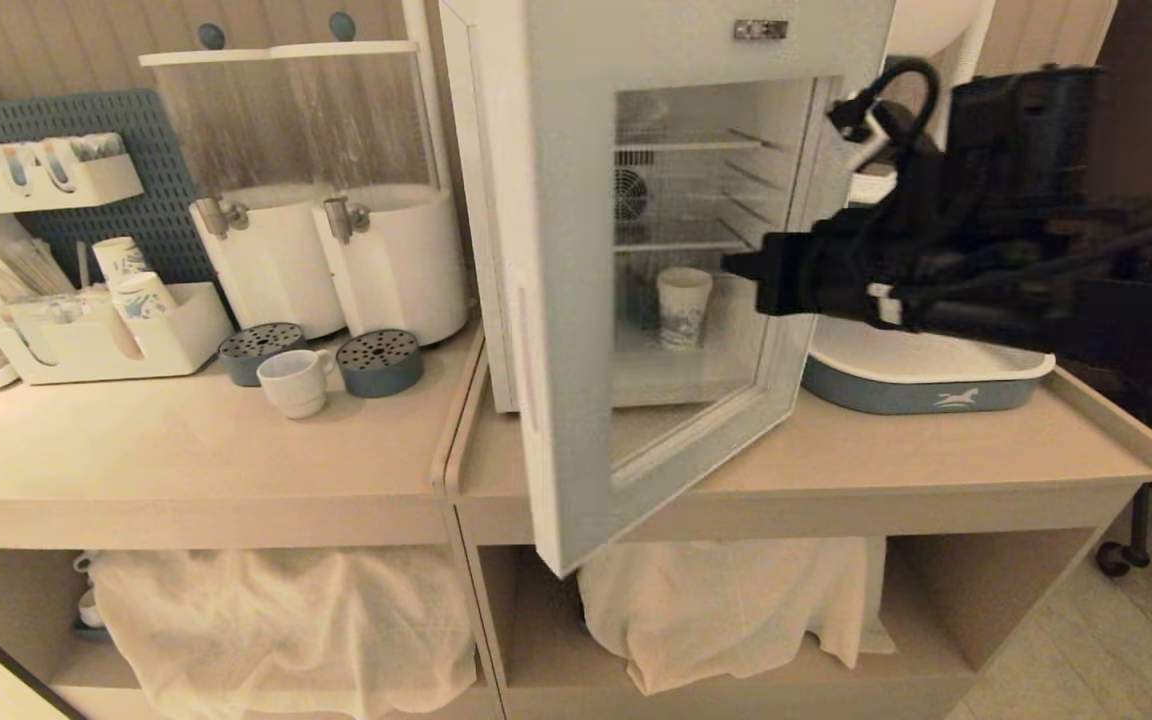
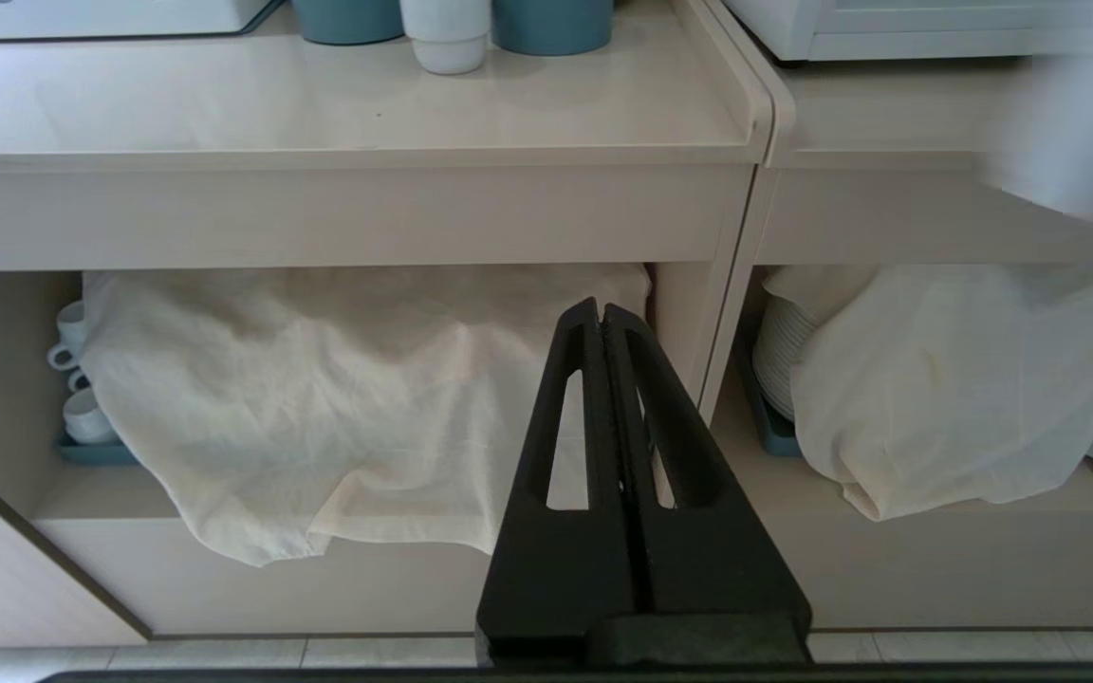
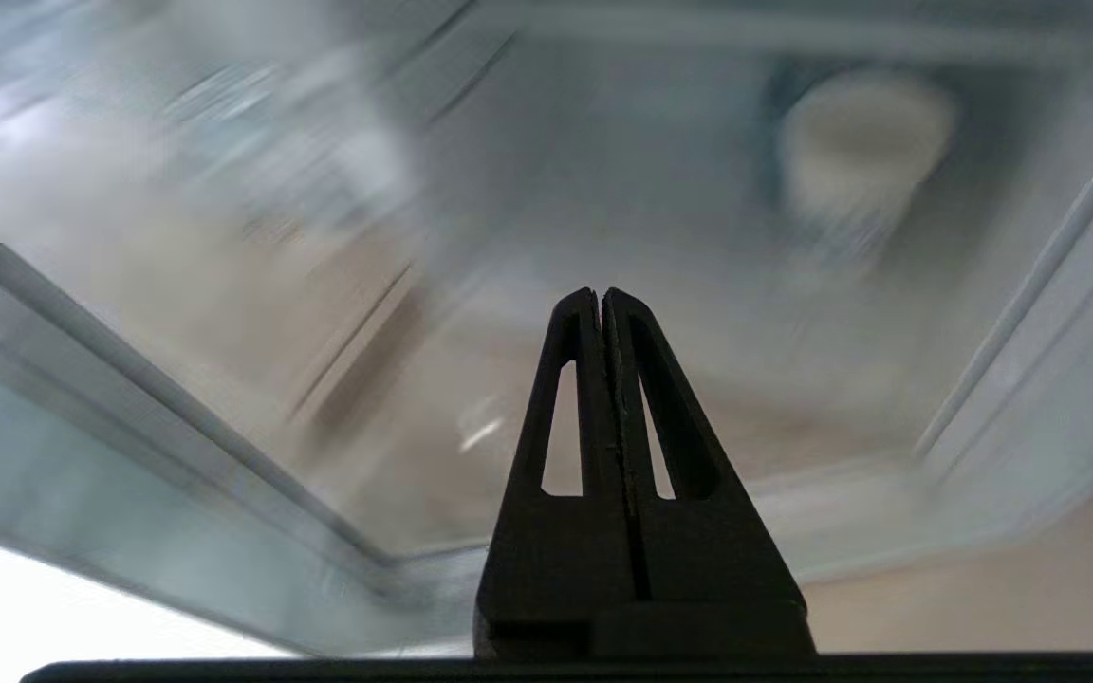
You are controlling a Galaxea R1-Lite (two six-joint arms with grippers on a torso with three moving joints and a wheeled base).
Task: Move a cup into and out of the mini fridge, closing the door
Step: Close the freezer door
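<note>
Fridge door open, white cup out on the bench.
The cup stands upright just in front of the drip trays, handle pointing right. The mini fridge door swings toward the front edge. The right tool, pressed together and empty, is blurry by the opening. The left tool, also together, hangs below the bench.

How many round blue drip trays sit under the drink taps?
2. One blue drip tray sits below the left tap, the other blue drip tray below the right tap, with the cup standing between them. None seems hidden.
</note>
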